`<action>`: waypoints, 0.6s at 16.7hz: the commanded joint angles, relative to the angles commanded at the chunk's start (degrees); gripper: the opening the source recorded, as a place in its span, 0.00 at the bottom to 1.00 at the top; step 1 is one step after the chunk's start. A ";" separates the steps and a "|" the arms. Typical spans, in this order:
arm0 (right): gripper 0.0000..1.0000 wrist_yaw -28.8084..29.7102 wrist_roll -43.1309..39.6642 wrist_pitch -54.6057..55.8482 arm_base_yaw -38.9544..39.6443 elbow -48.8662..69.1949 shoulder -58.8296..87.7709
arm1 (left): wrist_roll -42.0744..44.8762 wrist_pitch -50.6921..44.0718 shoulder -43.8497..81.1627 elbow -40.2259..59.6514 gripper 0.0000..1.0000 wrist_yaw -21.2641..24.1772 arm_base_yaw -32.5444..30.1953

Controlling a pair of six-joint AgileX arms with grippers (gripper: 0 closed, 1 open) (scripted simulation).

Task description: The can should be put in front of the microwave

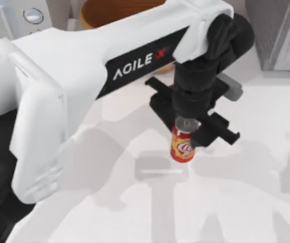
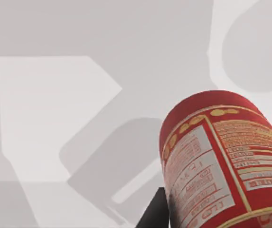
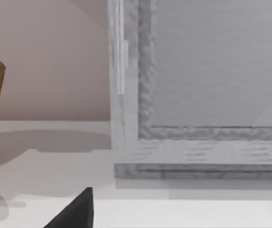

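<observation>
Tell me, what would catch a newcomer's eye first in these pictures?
Most striking is the big white left arm sweeping from the table's left side toward its middle. Its black left tool grips the little red can from above, near the table's centre. At the back stand a wooden basket, the pale microwave with a silver knob in the left corner, and a darker grey speckled box on the right.

basket (image 1: 91,15): brown, table's far edge | speckled grey box appliance (image 1: 279,30): far right corner | table (image 1: 266,202): white
</observation>
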 joint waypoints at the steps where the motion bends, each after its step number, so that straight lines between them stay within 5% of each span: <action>1: 1.00 0.00 0.00 0.00 0.00 0.00 0.00 | 0.35 0.12 -0.32 -0.40 0.00 -0.01 1.32; 5: 1.00 0.00 0.00 0.00 0.00 0.00 0.00 | 2.86 1.12 -2.66 -3.47 0.00 -0.07 12.56; 10: 1.00 0.00 0.00 0.00 0.00 0.00 0.00 | 7.48 3.10 -6.71 -9.42 0.00 -0.19 37.08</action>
